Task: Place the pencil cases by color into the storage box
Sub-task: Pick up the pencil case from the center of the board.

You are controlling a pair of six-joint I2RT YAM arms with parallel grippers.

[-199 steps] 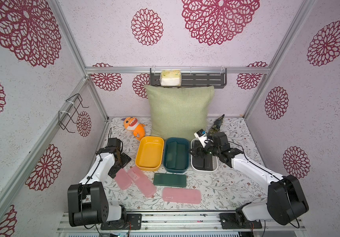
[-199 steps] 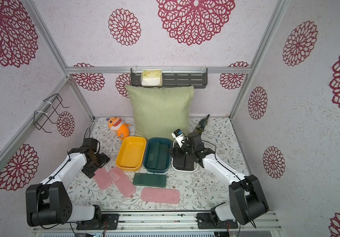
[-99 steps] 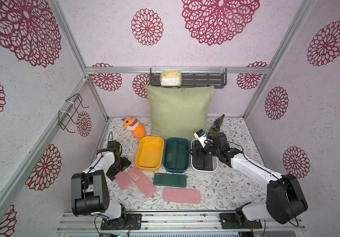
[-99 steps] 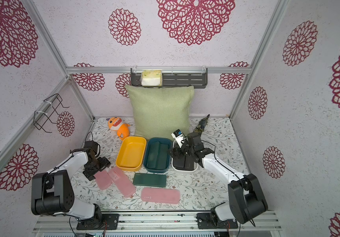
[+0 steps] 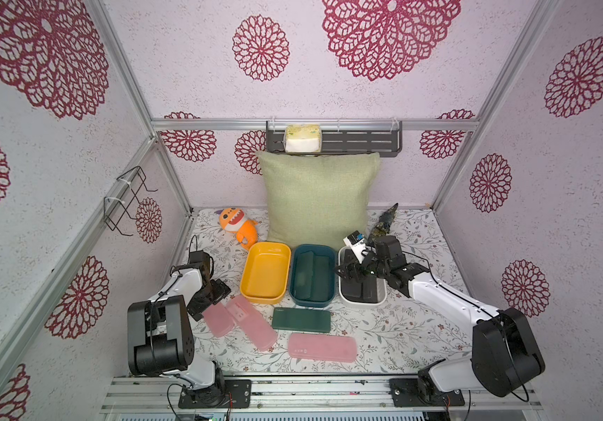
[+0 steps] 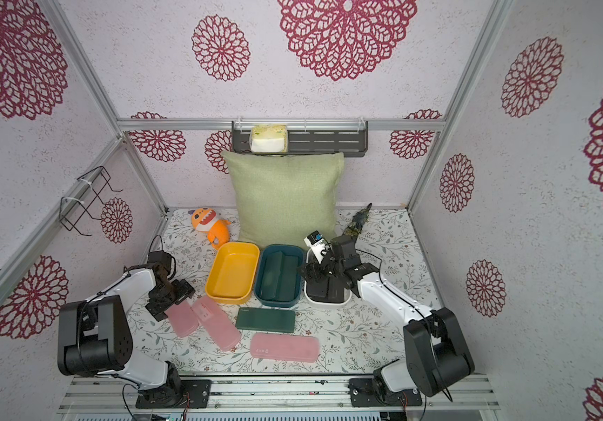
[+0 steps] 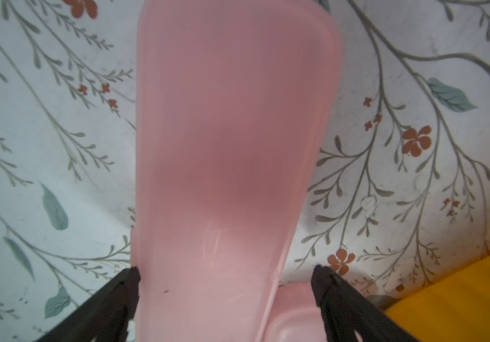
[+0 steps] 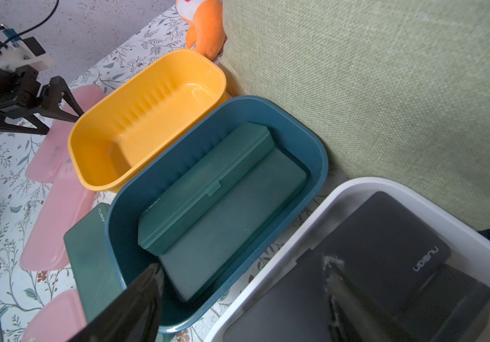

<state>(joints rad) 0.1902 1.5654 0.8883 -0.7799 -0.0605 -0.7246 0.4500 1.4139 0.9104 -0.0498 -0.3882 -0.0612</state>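
Note:
Three pink pencil cases lie on the table in front of the tubs: a left one point(image 5: 218, 320), a middle one point(image 5: 252, 322) and a front one point(image 5: 323, 348). A dark green case point(image 5: 301, 320) lies between them. My left gripper point(image 7: 227, 270) stands open astride the far end of the left pink case point(image 7: 231, 133), low over the table. The yellow tub point(image 5: 259, 297) is empty. The teal tub point(image 8: 311, 133) holds two green cases point(image 8: 208, 183). The white tub point(image 8: 267, 275) holds black cases point(image 8: 385, 245). My right gripper point(image 8: 243, 265) hangs open over the white tub's near-left rim, holding nothing.
A green pillow point(image 5: 316, 200) leans on the back wall right behind the tubs. An orange plush toy point(image 5: 238, 227) lies at the back left, a dark object point(image 5: 383, 224) at the back right. A wire rack point(image 5: 125, 200) sticks out of the left wall.
My left gripper has come down and forward over the end of the left pink case, and that arm has folded up. The right arm has not moved.

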